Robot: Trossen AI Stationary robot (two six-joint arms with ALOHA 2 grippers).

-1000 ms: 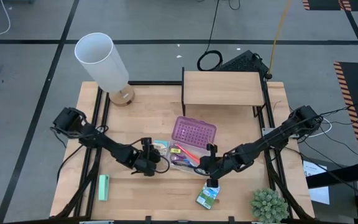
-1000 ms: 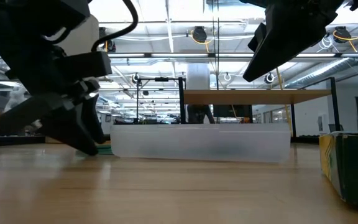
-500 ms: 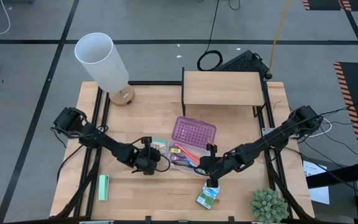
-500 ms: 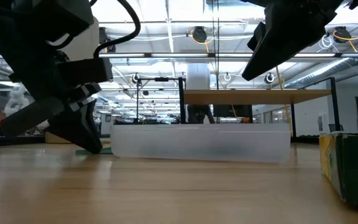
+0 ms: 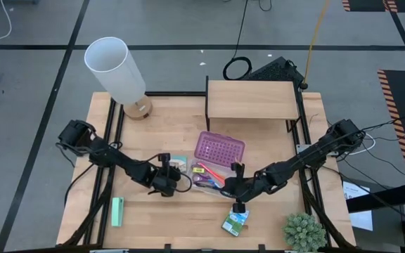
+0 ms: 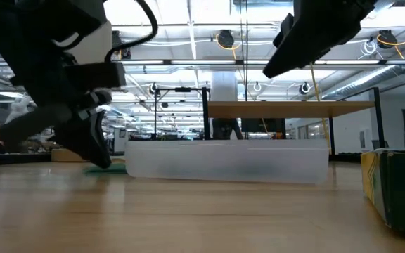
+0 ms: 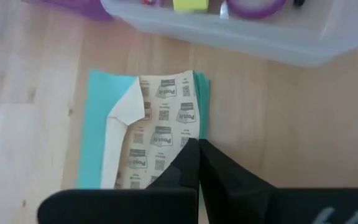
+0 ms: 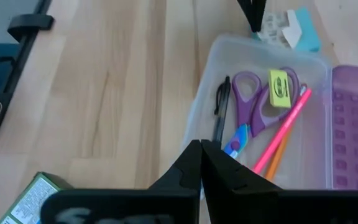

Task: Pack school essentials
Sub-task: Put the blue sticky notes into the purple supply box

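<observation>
My left gripper [image 7: 199,149] is hovering low over a small teal sticky-note pack with a printed paper backing [image 7: 148,127], fingers pressed together and holding nothing, tips pointing at the pack's near edge. The pack is lying flat on the wooden table [image 5: 167,137] just beside the clear plastic case [image 8: 263,112] — outside it, not yet packed.

My right gripper [image 8: 201,152] is hanging above the case's near end, fingers likewise closed on nothing. Inside the case I am seeing purple-handled scissors [image 8: 253,99], a small yellow eraser-like piece [image 8: 279,88], a black pen [image 8: 221,115], a pink-red pencil [image 8: 284,127] and an orange pencil [image 8: 277,155] beneath it. The case's purple lid [image 5: 219,148] is lying open on the far side. A green crayon box [image 5: 235,221] is resting on the table near the front edge, apart from the case, and a mint-green rectangular block [image 5: 117,211] is sitting well off to the left.

The step in hand, as I am judging it, is collecting the sticky-note pack. Next I am needing to part the left fingers, straddle the thin pack and pinch its edges — a flat item that may slide away on the wood — then carry it over the case wall
</observation>
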